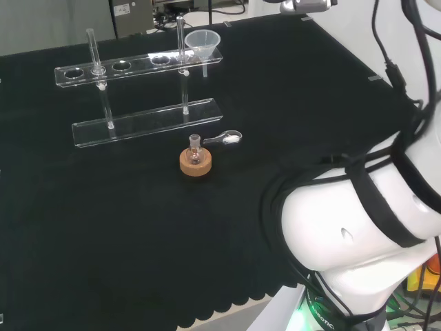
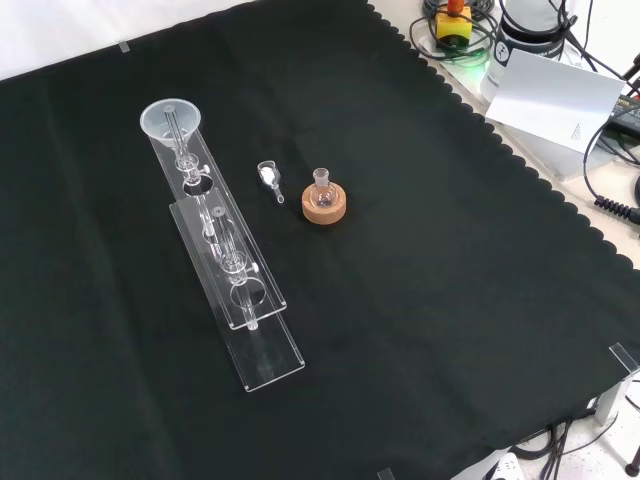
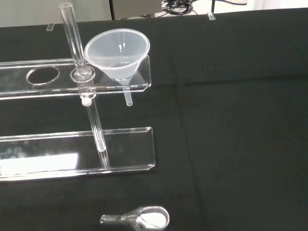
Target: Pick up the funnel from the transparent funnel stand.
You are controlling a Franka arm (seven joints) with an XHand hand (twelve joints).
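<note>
From the head view, you have the funnel (image 1: pixel 202 43) sitting in the end hole of the clear stand (image 1: pixel 138 65), at the right end of its top plate and on the far side of the surface (image 1: pixel 103 227). Its wide mouth faces up and its stem hangs straight down, so its long axis is upright. The arm's white links stand near, at the right.

From the front view, the funnel (image 2: pixel 172 121) sits at the far end of the stand (image 2: pixel 225 262), the end toward the arm's base. A small flask on a cork ring (image 2: pixel 324 207) and a little scoop (image 2: pixel 268 176) lie just beside the stand.

From the wrist view, the funnel (image 3: pixel 117 52) is ahead of the camera, milky, empty, well apart. Whether the robot hand is open or closed, you cannot tell. Expect to reach forward.
</note>
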